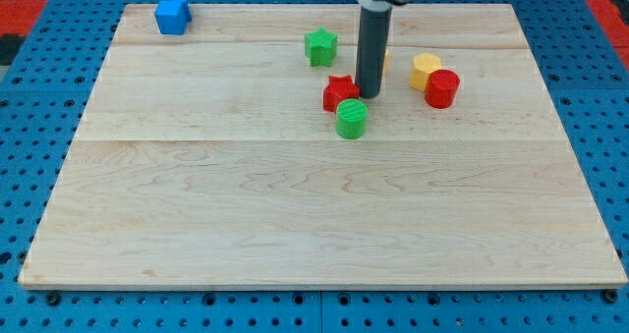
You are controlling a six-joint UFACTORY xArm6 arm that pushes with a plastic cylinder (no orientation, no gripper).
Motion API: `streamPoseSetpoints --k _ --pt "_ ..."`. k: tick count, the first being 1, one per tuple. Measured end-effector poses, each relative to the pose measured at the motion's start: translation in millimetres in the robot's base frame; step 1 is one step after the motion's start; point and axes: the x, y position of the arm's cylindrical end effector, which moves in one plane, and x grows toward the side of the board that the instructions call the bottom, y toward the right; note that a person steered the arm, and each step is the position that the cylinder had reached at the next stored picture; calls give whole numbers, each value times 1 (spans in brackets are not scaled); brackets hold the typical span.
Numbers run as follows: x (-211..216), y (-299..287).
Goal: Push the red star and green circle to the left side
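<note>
The red star (337, 91) lies above the middle of the wooden board (314, 215). The green circle (351, 119) touches it at its lower right. My tip (370, 95) stands just right of the red star and just above the green circle, touching or nearly touching both. The dark rod rises from there to the view's top.
A green star (320, 47) lies up and left of the rod. A yellow block (425, 71) and a red cylinder (442, 88) sit together to the right. A blue block (173, 12) is at the board's top left corner. A small orange-yellow piece (385, 55) peeks from behind the rod.
</note>
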Motion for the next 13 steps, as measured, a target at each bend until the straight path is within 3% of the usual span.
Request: streamPoseSetpoints --k 1,2,3,5,6,7,8,10,11,12,13 --pt "30 -46" --pt "30 -125" --pt "30 -128" --pt "6 -29" --pt "-18 -50" --pt "31 -145" --pt "58 -184" --pt "35 -131" --pt "37 -209" --pt "37 -232" --pt "22 -176"
